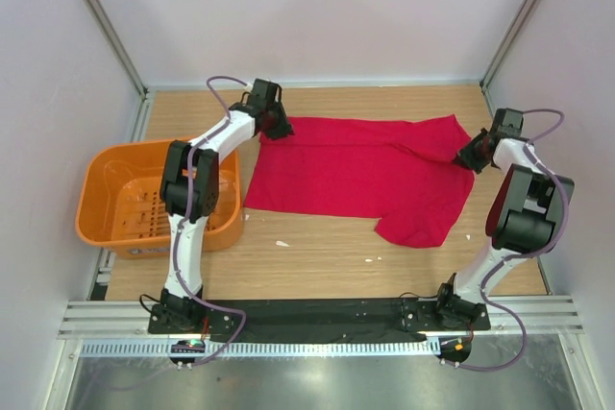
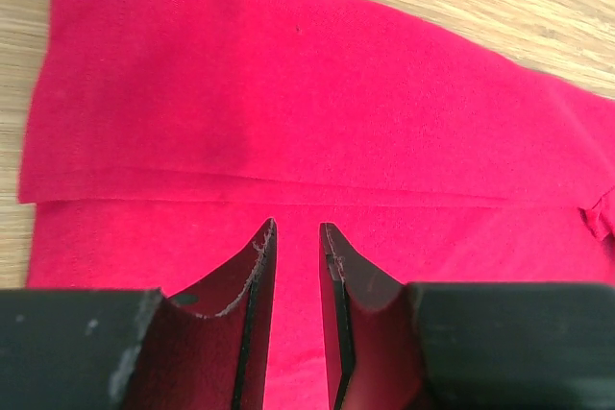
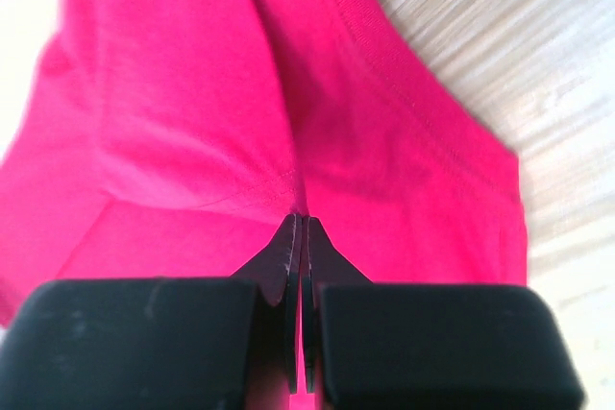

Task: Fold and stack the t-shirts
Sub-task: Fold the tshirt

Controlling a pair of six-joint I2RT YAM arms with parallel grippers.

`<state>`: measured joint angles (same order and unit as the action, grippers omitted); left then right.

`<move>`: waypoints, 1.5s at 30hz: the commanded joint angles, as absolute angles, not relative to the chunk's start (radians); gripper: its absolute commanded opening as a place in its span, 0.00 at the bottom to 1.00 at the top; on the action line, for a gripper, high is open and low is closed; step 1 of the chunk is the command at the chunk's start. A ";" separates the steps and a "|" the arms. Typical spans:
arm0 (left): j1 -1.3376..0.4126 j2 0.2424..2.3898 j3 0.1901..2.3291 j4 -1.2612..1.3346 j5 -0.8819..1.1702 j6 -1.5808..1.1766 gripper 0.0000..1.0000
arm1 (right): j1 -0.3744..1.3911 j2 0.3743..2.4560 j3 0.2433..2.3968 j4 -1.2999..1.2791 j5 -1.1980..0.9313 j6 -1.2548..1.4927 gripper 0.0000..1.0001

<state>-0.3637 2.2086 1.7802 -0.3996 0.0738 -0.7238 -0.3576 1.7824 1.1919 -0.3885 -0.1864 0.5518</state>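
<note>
One red t-shirt (image 1: pixel 356 175) lies spread on the wooden table, its far edge folded over in a strip. My left gripper (image 1: pixel 280 129) stands over the shirt's far left corner. In the left wrist view its fingers (image 2: pixel 296 228) are a narrow gap apart, with flat red cloth (image 2: pixel 307 93) and a hem seam under them and nothing pinched. My right gripper (image 1: pixel 468 156) is at the shirt's far right corner. The right wrist view shows its jaws (image 3: pixel 302 220) pressed together on a pinch of red cloth (image 3: pixel 192 93), with creases running into the tips.
An orange slotted basket (image 1: pixel 88 201) sits left of the shirt, beside the left arm. White walls and metal posts enclose the table on three sides. A black base strip (image 1: pixel 317 312) and a metal rail run along the near edge. Small white specks (image 1: pixel 282 243) lie on the wood.
</note>
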 commanded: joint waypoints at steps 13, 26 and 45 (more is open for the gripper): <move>-0.318 2.218 1.838 -0.443 0.086 -0.699 0.25 | -0.353 1.618 1.077 -0.371 -0.140 0.684 0.01; -0.304 2.218 1.827 -0.443 0.086 -0.703 0.25 | -0.348 1.602 0.974 -0.316 -0.113 0.770 0.01; -0.259 2.289 1.862 -0.307 0.098 -0.761 0.24 | -0.345 1.899 1.405 -0.246 -0.167 0.457 0.53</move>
